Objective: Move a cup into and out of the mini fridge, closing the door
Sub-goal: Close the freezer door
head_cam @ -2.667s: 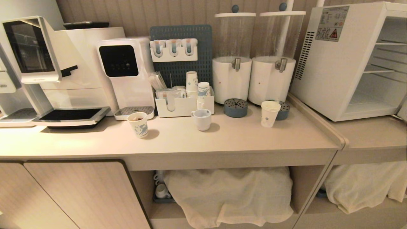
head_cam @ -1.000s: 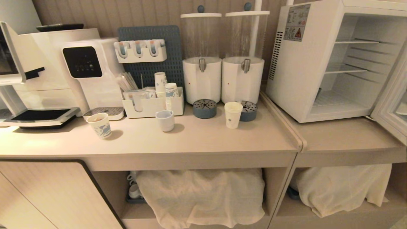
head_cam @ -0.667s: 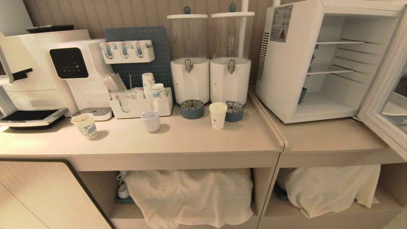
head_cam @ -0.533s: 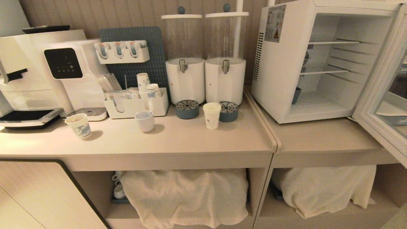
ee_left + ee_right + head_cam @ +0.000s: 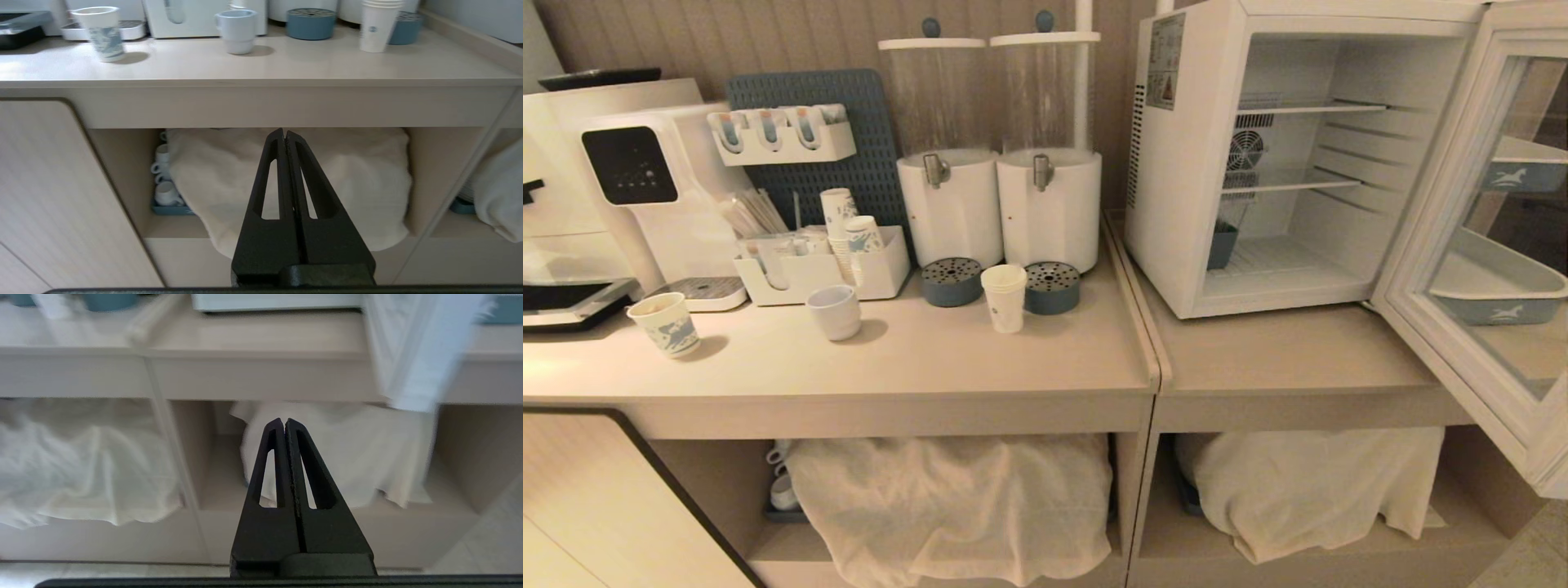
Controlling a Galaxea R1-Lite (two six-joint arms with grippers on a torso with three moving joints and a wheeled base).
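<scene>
Fridge open, cup waiting on the counter.
The cup (image 5: 1004,297) stands before the dispensers (image 5: 996,151), left of the mini fridge (image 5: 1176,163); door (image 5: 1462,245) swung wide. Left hand (image 5: 285,134) and right hand (image 5: 284,424) hang low, pinched closed, empty.

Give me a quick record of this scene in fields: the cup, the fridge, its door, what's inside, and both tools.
cup: the cup stands upright on the counter, in front of the drink dispensers
fridge: the mini fridge sits on the counter, to the right
door: the door is swung wide open
inside: wire shelves bare; a dark container at the lower left corner
left tool: left tool shut, empty, below counter level
right tool: right tool shut, empty, below counter level
</scene>
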